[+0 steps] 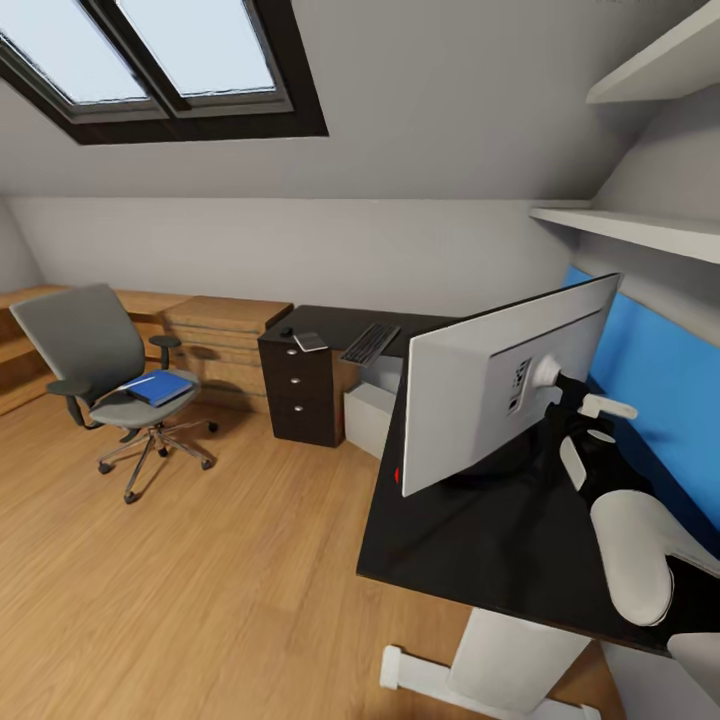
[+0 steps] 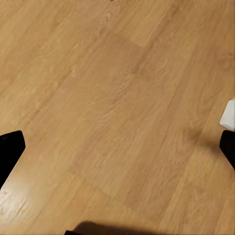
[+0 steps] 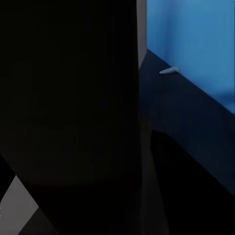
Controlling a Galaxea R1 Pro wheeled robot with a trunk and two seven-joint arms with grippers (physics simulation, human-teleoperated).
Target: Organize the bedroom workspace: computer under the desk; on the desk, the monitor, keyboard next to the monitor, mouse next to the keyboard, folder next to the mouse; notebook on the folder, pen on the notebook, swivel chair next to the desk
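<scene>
1. The swivel chair [image 1: 105, 375] stands on the wooden floor [image 1: 200, 580], well apart from the desk [image 1: 480, 540], and carries the blue folder [image 1: 160, 387] flat on its seat.
2. The desk's drawer unit [image 1: 300, 385], with three round knobs, sits under the far wing; its drawers look shut.
3. On that far wing lie the keyboard [image 1: 369, 343], the notebook [image 1: 310, 341] just beside it, and a small dark lump, likely the mouse [image 1: 287, 331], near the notebook. The pen I cannot make out.
4. The light-grey computer [image 1: 368, 417] stands on the floor under the desk, next to the drawer unit.
5. The monitor [image 1: 500, 385] is on the near wing, its pale back turned this way, in front of a blue upright panel [image 1: 650, 380].
6. The right arm [image 1: 625, 540] reaches in behind the monitor; whether its jaws are open or closed I cannot tell, since the right wrist view is mostly dark.
7. The left gripper [image 2: 117, 147] hangs over bare floor, jaws spread wide and holding nothing.
8. Shelves [image 1: 640, 230] run along the wall above.
</scene>
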